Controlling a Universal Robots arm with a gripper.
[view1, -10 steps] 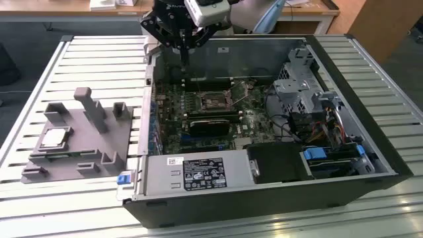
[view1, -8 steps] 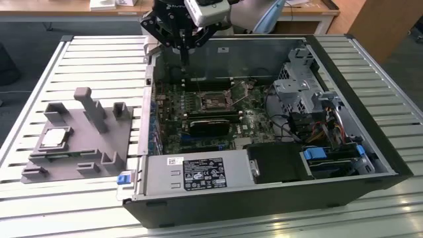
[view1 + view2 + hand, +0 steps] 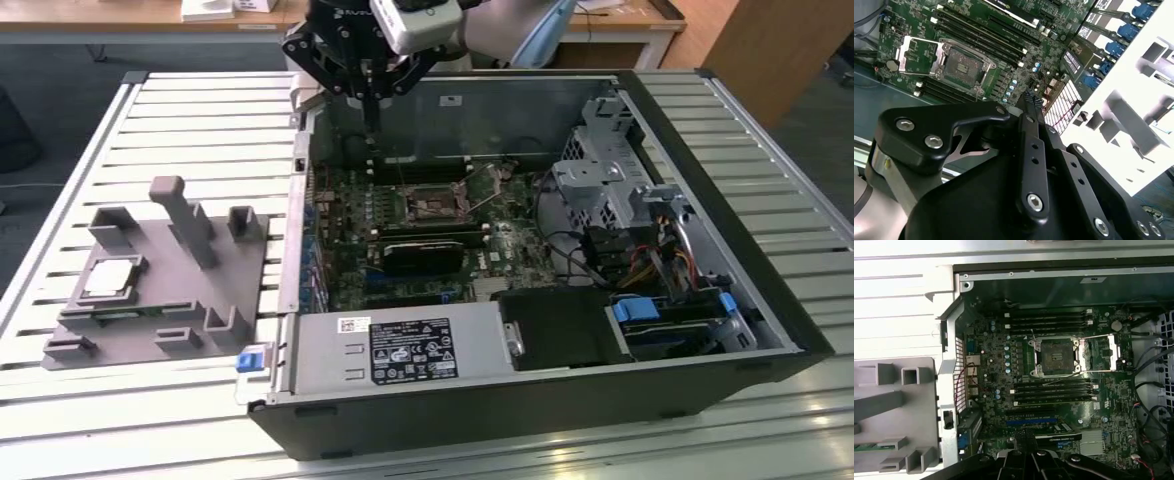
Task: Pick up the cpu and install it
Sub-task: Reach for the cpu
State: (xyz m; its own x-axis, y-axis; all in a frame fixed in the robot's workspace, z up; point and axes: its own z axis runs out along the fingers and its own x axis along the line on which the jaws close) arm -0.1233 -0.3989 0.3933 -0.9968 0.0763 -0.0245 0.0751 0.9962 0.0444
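The tool (image 3: 370,128), clenched on nothing, hangs over the open computer case (image 3: 534,410). Under it, the motherboard's socket (image 3: 1056,356) stands bare. The cpu (image 3: 112,278) lies well apart from the tool, on a grey tray (image 3: 200,300) on the slatted desk (image 3: 200,120).

Matte black hand (image 3: 1032,101) — angular linkages (image 3: 949,122), silver screws (image 3: 934,142) — and a white wrist block (image 3: 414,22).
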